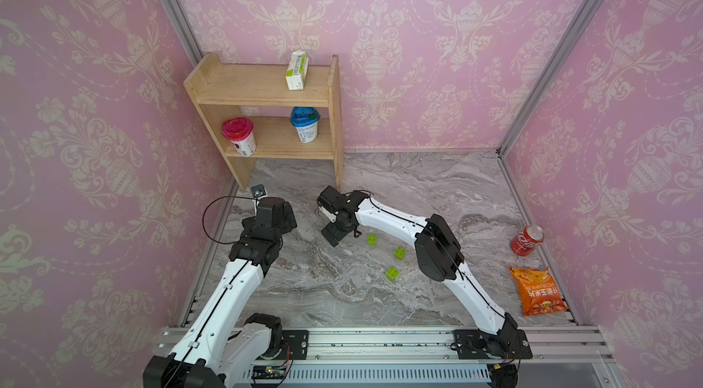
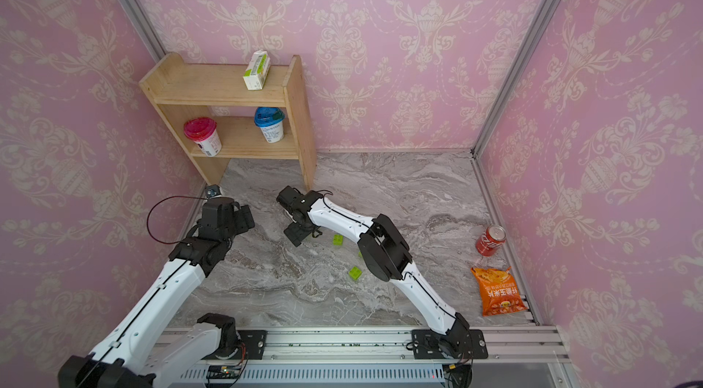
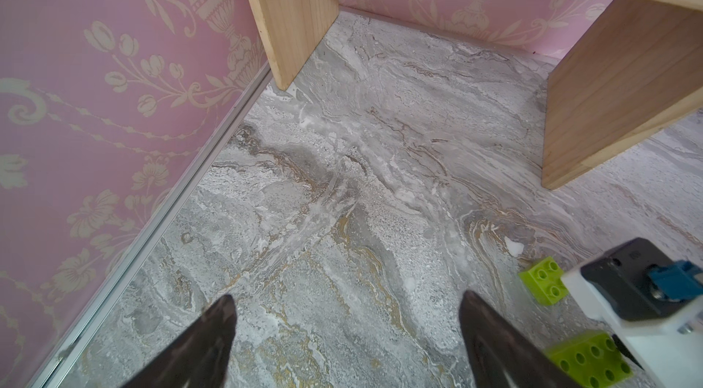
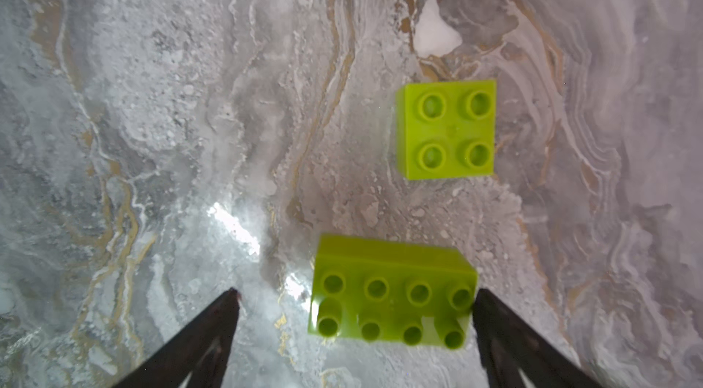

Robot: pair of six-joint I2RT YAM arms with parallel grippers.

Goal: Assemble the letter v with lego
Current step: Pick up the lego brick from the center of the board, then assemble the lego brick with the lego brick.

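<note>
Long lego brick (image 4: 392,306) between jaws of wide-open right hand (image 4: 356,291), ungripped, left hand (image 3: 348,298) open, empty

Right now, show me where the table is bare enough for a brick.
Widest bare tabletop: back right, between the shelf and the red can. Also the front strip along the rail. Crowded: the middle around the bricks, and the right edge by the snack bag.

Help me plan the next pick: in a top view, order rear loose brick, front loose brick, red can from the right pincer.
From the right pincer:
1. rear loose brick, close by.
2. front loose brick, farther toward the front.
3. red can, far to its right.
</note>
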